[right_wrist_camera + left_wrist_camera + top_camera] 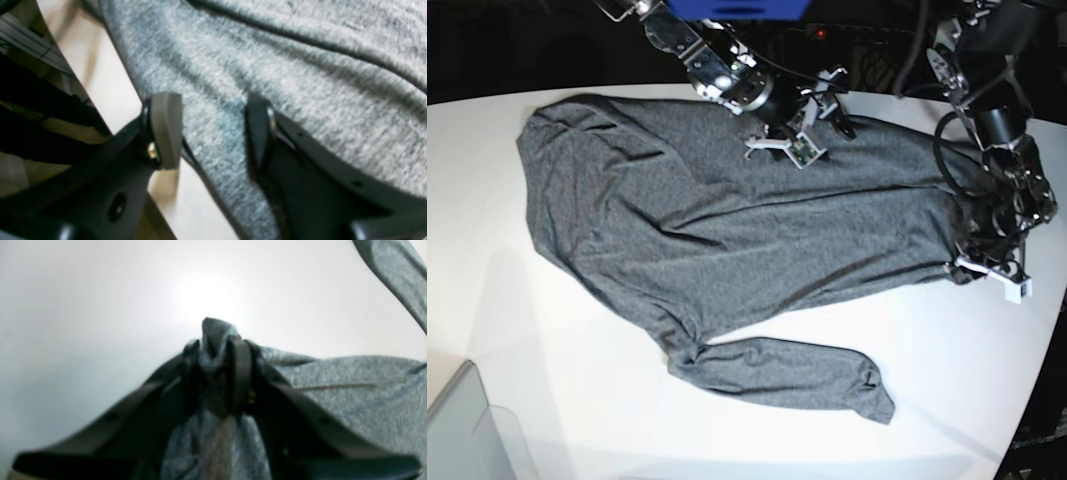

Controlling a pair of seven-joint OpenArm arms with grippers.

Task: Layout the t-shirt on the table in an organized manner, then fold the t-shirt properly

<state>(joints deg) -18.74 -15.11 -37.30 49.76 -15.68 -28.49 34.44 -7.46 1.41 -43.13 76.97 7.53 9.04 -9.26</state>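
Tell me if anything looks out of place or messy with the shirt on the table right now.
Yes. The heathered dark grey long-sleeved t-shirt lies crooked and rumpled on the glossy white table, with one sleeve trailing out beneath the body. Its edge is bunched up in the left end effector.

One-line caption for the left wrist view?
Left pincer pinching a bunched fold of the heathered dark grey knit t-shirt above the glossy white table.

no readable text anywhere here, honestly. nothing printed on the t-shirt [727,230], no label or brand on the table [947,340], and both wrist views are too blurry to make out any markings on the gripper parts.
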